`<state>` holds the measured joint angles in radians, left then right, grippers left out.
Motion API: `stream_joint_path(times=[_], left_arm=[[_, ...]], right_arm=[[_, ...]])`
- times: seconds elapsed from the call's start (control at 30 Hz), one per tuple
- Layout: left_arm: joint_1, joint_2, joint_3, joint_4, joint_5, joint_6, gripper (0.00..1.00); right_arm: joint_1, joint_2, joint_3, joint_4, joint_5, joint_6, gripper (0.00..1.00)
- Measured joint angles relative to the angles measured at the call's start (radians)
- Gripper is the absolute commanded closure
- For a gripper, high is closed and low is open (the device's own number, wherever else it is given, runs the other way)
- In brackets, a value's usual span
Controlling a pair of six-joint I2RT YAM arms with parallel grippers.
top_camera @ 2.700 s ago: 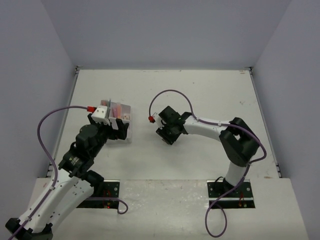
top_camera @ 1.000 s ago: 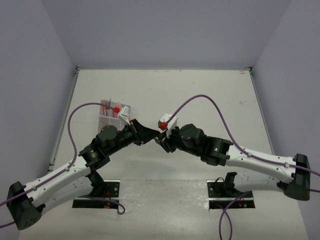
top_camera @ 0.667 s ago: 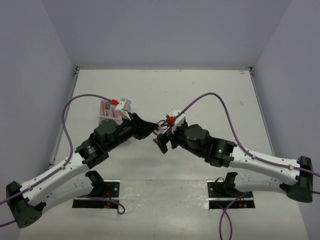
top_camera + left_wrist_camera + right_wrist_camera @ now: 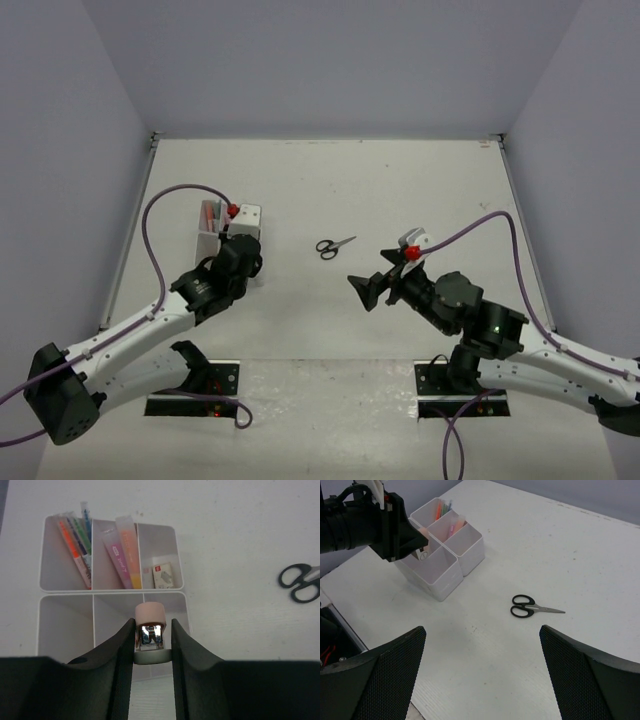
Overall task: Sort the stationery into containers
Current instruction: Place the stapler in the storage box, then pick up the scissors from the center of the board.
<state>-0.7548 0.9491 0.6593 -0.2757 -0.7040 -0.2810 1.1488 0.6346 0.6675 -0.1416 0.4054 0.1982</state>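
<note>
Hovering over the near row of the white organiser box point(image 4: 65, 625), the left gripper point(image 4: 152, 626) pinches a small pink-topped piece point(image 4: 150, 615) in a narrow grip, right above the divider between the middle and right compartments. Far row: thin pens point(image 4: 75, 540) at 11 o'clock, pink and orange markers point(image 4: 124, 550) at 12, a small eraser point(image 4: 162, 575) at 1. Black scissors point(image 4: 333, 246) lie flat at the box's 3 o'clock, well apart from it and from every table point(image 4: 420, 180) edge. The right gripper point(image 4: 482, 628) hangs at their 5 o'clock, spread wide, holding nothing.
</note>
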Motion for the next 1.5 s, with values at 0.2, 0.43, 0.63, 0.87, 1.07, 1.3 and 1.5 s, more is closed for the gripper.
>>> stream_joint_path(times=[0.2,0.43,0.63,0.87,1.07,1.3,1.5], left_arm=[[0.058,0.009,-0.062,0.044,-0.015,0.066,1.0],[0.121,0.042,-0.069,0.11,0.002,0.117,1.0],[0.126,0.088,-0.068,0.107,0.01,0.113,0.46],[0.126,0.081,-0.056,0.05,0.009,0.066,0.05],[0.126,-0.024,0.03,-0.041,0.076,0.002,0.0],[0.126,-0.234,0.162,-0.124,0.226,-0.079,0.0],[0.126,-0.4,0.143,-0.18,0.249,-0.113,0.0]], right_arm=[[0.0,-0.044,-0.041,-0.03,0.0,-0.001,0.01],[0.0,-0.06,-0.041,-0.03,-0.002,-0.006,0.01],[0.0,-0.059,-0.041,-0.03,-0.002,-0.009,0.01],[-0.002,-0.035,-0.041,-0.03,-0.001,-0.003,0.01],[-0.05,0.176,0.011,-0.058,0.001,0.094,0.01],[-0.282,0.691,0.359,-0.261,-0.008,0.445,0.02],[-0.307,1.011,0.635,-0.402,-0.006,0.671,0.33]])
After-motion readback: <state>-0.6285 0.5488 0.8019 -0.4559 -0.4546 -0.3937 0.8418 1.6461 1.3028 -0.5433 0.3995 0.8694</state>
